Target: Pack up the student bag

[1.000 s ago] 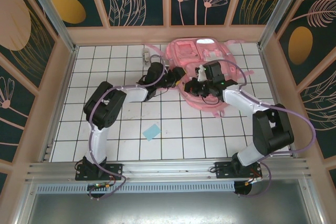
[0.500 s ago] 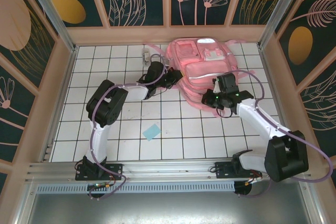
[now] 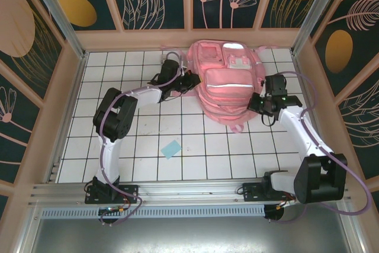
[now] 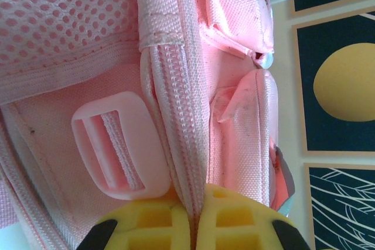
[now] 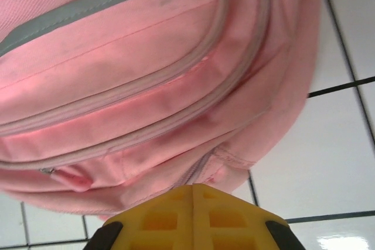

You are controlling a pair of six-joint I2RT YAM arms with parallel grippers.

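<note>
From above, you see the student bag [image 3: 228, 84] lying front pockets up at the far middle of the white tiled counter [image 3: 148, 164]. Your left gripper [image 3: 190, 81] meets the bag's left edge and your right gripper [image 3: 259, 103] meets its right edge. A small blue square [image 3: 172, 148] lies well apart from the bag, nearer the arm bases.

In the left wrist view, your left gripper [image 4: 195, 226] is clenched on the student bag [image 4: 58, 27]. Its yellow fingers [image 4: 146, 226] pinch a zipper ridge [image 4: 176, 115] that runs down between them. A pink plastic buckle [image 4: 120, 144] lies just beside that ridge.

In the right wrist view, your right gripper [image 5: 193, 209] has its yellow fingers [image 5: 158, 221] pressed together, with their tips against the lower edge of the student bag [image 5: 146, 74]. You cannot tell whether any fabric is caught between them. A grey stripe [image 5: 88, 7] crosses the upper part of the bag, and the counter [image 5: 328, 162] shows to the right.
</note>
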